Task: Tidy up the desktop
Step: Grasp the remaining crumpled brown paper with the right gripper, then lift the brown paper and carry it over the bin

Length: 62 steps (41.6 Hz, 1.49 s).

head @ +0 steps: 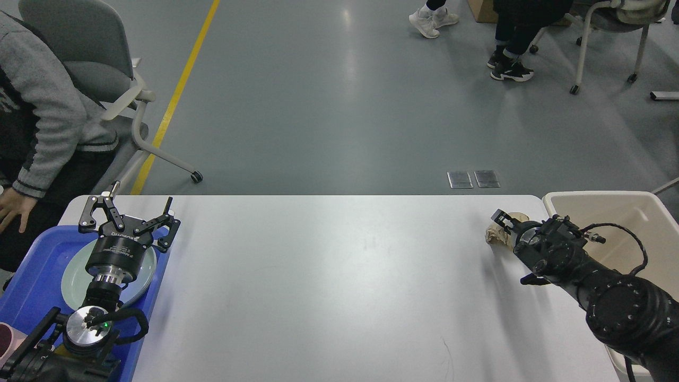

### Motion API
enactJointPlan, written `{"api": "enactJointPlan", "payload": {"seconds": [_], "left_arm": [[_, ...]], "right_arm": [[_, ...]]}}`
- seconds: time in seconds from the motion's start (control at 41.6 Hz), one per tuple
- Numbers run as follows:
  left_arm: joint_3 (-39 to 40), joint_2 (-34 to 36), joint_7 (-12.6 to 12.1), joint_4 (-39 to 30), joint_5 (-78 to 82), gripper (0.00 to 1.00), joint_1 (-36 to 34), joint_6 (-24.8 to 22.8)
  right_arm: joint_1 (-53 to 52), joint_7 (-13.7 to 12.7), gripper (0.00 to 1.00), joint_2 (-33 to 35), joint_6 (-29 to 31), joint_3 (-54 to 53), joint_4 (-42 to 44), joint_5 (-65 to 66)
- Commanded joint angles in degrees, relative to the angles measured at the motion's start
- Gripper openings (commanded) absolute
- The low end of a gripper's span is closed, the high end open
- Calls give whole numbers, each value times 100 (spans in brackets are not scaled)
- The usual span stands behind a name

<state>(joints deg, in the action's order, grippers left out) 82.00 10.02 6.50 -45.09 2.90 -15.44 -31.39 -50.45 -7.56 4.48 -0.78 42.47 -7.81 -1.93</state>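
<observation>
Reaching toward a crumpled brown paper wad [498, 234] at the table's [339, 286] three o'clock edge, the right claw [504, 222], its spread unreadable, nears the last stray item; the left claw [130, 215] hangs wide open, empty.

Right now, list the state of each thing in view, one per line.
desktop: nearly bare, one wad left
crumpled paper wad: on the desktop, at the right gripper
right gripper: at the wad, closure unclear
left gripper: open, empty
blue tray: holding a plate
cream bin: upright, open-topped
</observation>
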Motion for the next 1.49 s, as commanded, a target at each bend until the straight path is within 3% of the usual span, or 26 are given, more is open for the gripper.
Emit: {"api": "enactJointPlan", "payload": {"seconds": [0.0, 0.072, 0.529, 0.769, 0.937, 1.058, 1.298, 1.466], "left_arm": [[0, 0, 0, 0, 0, 96, -3, 1], [0, 0, 0, 0, 0, 96, -3, -8], [0, 0, 0, 0, 0, 96, -3, 1], [0, 0, 0, 9, 0, 96, -3, 1], [0, 0, 0, 0, 0, 96, -3, 1], [0, 0, 0, 0, 0, 96, -3, 1], [0, 0, -9, 0, 0, 96, -3, -8], [0, 0, -9, 0, 0, 96, -3, -8]], "right_arm": [[8, -26, 9, 9, 34, -20, -10, 0], [8, -35, 0, 17, 34, -20, -10, 0], [-62, -79, 0, 79, 87, -29, -123, -44], [-940, -106, 0, 781, 447, 6, -1511, -44], [-1889, -158, 0, 1625, 1009, 261, -2794, 35], [-3083, -229, 0, 2065, 1747, 955, -3787, 35], [-4727, -255, 0, 2197, 2854, 1878, -4852, 44], [-5912, -659, 0, 2136, 4040, 2037, -5527, 61]]}}
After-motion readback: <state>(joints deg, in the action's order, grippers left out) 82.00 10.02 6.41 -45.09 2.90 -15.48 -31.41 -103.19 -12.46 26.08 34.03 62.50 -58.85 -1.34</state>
